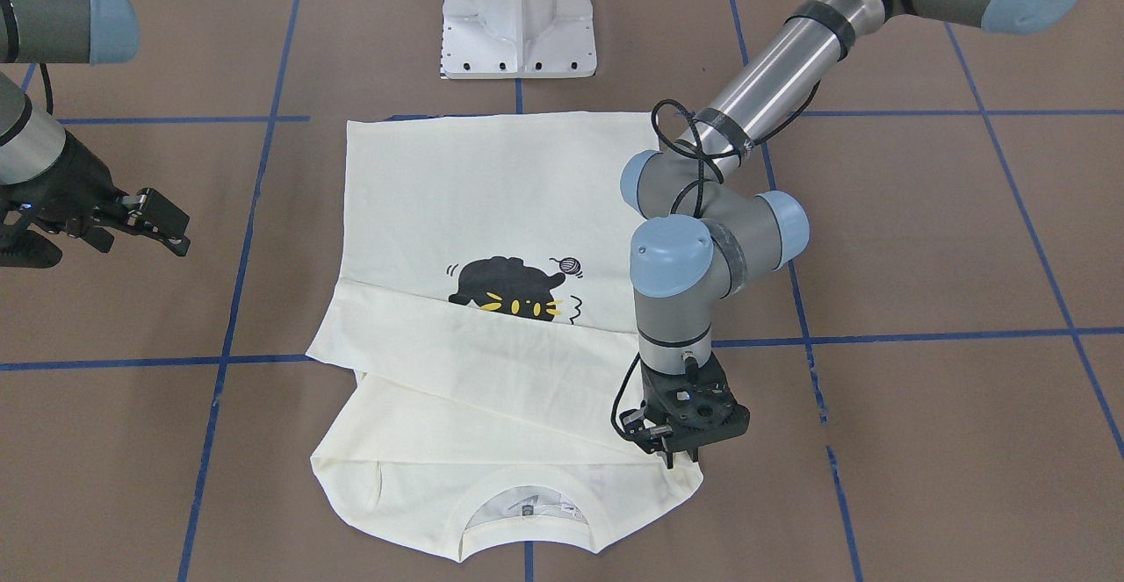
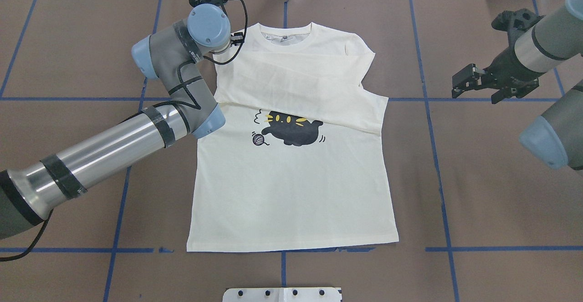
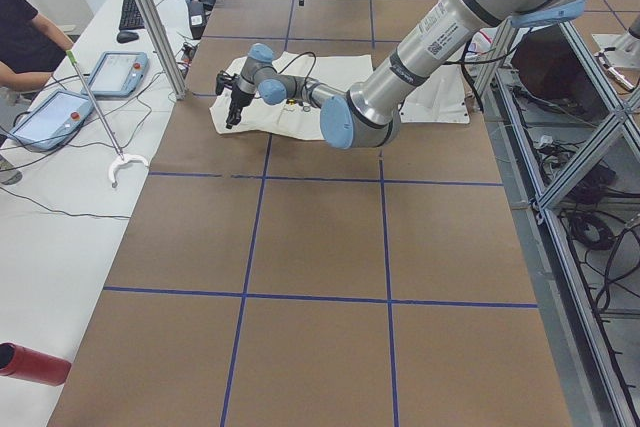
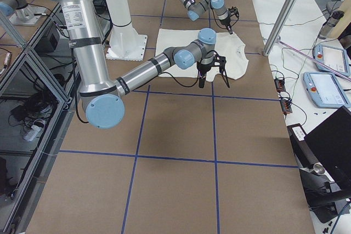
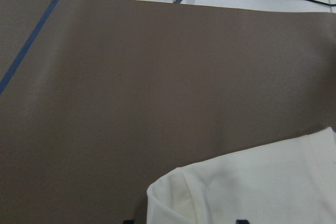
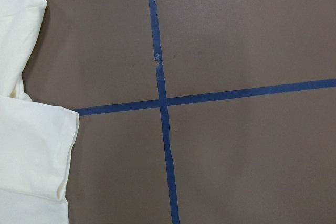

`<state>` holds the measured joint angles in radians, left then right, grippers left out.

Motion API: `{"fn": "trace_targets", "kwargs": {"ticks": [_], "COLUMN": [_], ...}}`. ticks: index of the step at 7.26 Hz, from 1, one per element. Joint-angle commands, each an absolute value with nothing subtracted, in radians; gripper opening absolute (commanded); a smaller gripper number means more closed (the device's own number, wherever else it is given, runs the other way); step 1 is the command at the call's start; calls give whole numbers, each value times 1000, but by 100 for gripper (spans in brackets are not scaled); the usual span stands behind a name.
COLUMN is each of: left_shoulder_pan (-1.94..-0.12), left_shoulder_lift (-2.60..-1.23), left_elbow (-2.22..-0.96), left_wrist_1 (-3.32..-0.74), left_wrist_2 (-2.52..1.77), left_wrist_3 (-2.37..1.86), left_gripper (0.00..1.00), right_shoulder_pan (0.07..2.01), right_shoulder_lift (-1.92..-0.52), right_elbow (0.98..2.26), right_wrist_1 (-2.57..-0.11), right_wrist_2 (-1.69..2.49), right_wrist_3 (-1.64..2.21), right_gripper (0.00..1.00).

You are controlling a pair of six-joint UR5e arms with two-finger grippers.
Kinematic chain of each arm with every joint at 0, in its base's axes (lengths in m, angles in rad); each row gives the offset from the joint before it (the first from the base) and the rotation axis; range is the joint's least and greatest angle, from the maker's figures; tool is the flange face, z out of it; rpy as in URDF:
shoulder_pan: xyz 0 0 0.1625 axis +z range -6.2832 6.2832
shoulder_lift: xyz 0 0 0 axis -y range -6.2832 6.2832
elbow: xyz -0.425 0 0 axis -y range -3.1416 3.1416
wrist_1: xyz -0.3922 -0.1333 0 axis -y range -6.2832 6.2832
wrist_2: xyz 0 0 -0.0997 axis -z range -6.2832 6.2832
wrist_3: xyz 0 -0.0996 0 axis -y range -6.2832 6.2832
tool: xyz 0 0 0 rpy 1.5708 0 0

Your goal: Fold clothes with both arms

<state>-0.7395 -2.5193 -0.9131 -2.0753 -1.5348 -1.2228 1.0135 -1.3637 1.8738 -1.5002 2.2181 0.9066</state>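
Note:
The cream-white shirt lies flat on the brown table with the black cat print facing up and both sleeves folded across the chest. It also shows in the overhead view. My left gripper points down at a slant at the shirt's shoulder corner beside the collar. In the left wrist view the jaws stand apart, with that shoulder corner between them. My right gripper is open and empty, held above the bare table off the shirt's other side; it also shows in the overhead view. The shirt's edge shows in the right wrist view.
The white pedestal base stands at the robot's side of the table, just behind the shirt's hem. Blue tape lines cross the brown table. Tablets and cables lie on the white bench beyond the collar side.

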Motion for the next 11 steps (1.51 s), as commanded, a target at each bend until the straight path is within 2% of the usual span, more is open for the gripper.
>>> {"fn": "trace_targets", "kwargs": {"ticks": [1,2,5,8,10,11], "left_shoulder_pan": [-739,-739,-771,-795,-796,-810], "left_shoulder_lift": [-2519,-2519,-2516,-2436,-2436,-2436], "left_elbow": [-907,-905,-908,-919,-919,-919], "left_wrist_1": [-2089,-2089,-2089,-2137,-2138,-2138], "left_wrist_2": [-1536,-1536,-1534,-1534,-1534,-1534], "left_wrist_3": [-1223,-1223,-1160,-1103,-1101,-1103], "left_gripper": [13,0,0,0,0,45], "right_shoulder_pan": [1012,1012,1012,1011,1011,1011], "right_shoulder_lift": [-1364,-1364,-1362,-1348,-1348,-1348], "right_elbow": [1871,1871,1870,1870,1867,1864], "right_wrist_1": [-1500,-1500,-1500,-1508,-1509,-1506], "right_wrist_2": [2217,2217,2218,2218,2218,2217], "right_wrist_3": [907,907,907,907,907,907], "right_gripper": [100,100,100,100,100,100]}}
